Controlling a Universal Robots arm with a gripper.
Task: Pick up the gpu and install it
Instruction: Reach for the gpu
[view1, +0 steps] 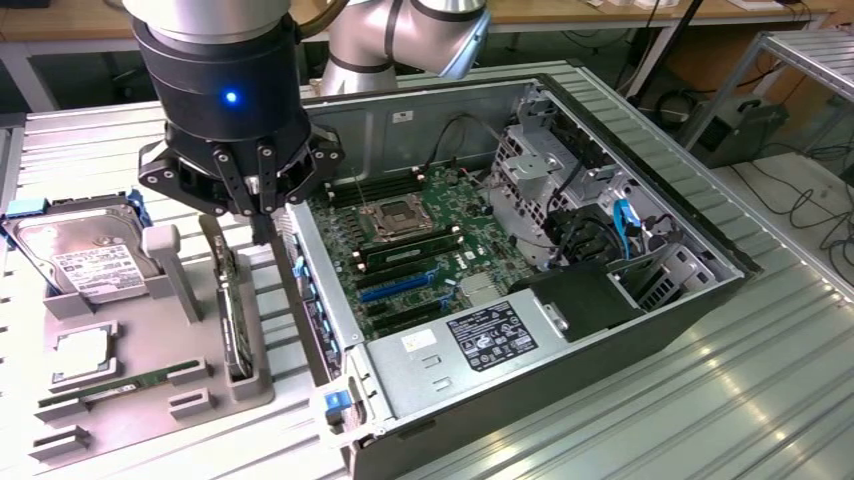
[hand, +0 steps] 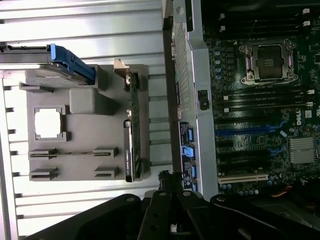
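Note:
The gpu (view1: 236, 322) stands on edge in a slot of the grey parts tray (view1: 147, 330), a thin dark card with its metal end toward the far side. In the wrist view the gpu (hand: 130, 146) appears edge-on along the tray's side nearest the case. My gripper (view1: 263, 228) hangs high above the gap between the tray and the computer case wall, nearer the card's near end. Its fingers are shut together with nothing between them. In the wrist view my gripper (hand: 166, 178) points down next to the case's rear panel, apart from the card.
An open computer case (view1: 694, 270) lies on the metal table, motherboard (view1: 414, 250) exposed with blue and black card slots (view1: 394, 288). On the tray sit a hard drive (view1: 83, 258) with blue rails, a CPU (view1: 80, 352) and a RAM stick (view1: 118, 386). The case wall (hand: 176, 75) stands beside the tray.

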